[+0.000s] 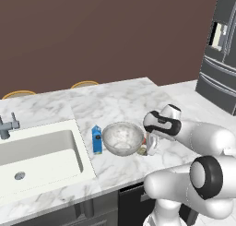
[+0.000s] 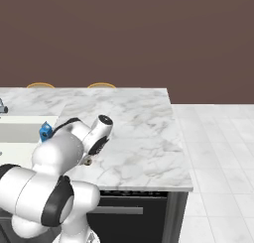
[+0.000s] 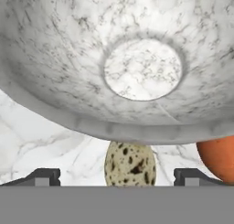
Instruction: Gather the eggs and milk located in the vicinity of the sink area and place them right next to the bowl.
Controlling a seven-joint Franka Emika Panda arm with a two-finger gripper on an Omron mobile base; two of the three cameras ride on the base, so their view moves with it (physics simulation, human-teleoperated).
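On the marble counter, just right of the sink, my gripper hangs low beside the bowl with its fingers spread wide, holding nothing. Between the fingertips lies one speckled egg, its top tucked under the bowl's rim and its bottom cut off by the edge of the hand view. In the left base view my hand covers only a little of the egg; most of it shows by the bowl. One orange egg sits just beside the speckled one, half out of the picture. One blue milk carton stands upright against the bowl's sink side. From the right, my own arm hides all but its top. The faucet is cropped at the edge.
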